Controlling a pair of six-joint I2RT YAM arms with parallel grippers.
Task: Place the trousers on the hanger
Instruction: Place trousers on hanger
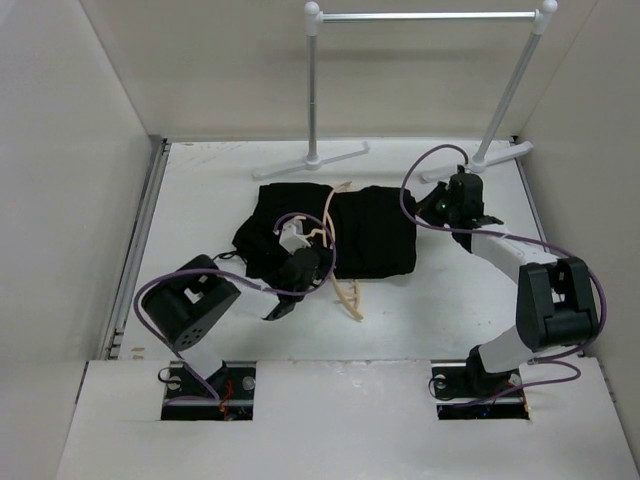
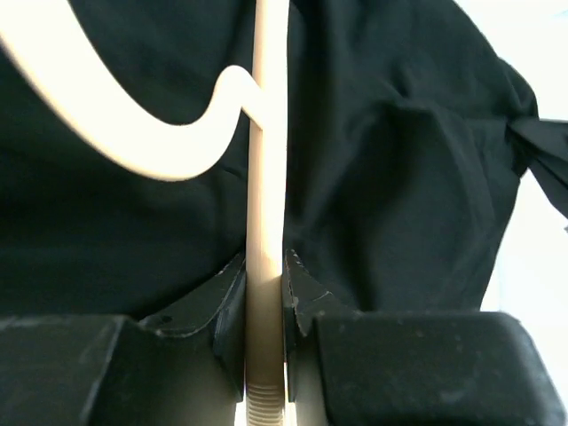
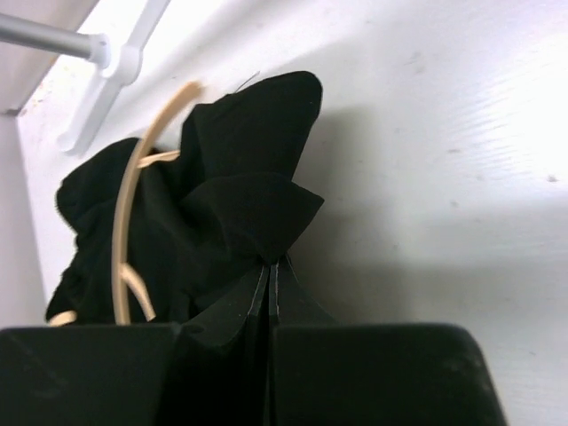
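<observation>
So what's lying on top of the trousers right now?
The hanger lies across the trousers, held by the left gripper. Whether any of it passes under the fabric is hidden.

this looks like a robotics lab test cell: a white table [image 1: 200, 190] boxed in by plain white panels [image 1: 60, 150], a left arm [image 1: 190, 310] and a right arm [image 1: 550, 300] bolted at its near edge trailing purple cables [image 1: 403, 195], a clothes rail [image 1: 430, 16] behind.

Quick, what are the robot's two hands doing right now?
Left gripper: closed on the hanger.
Right gripper: closed, pinching the trousers.
</observation>
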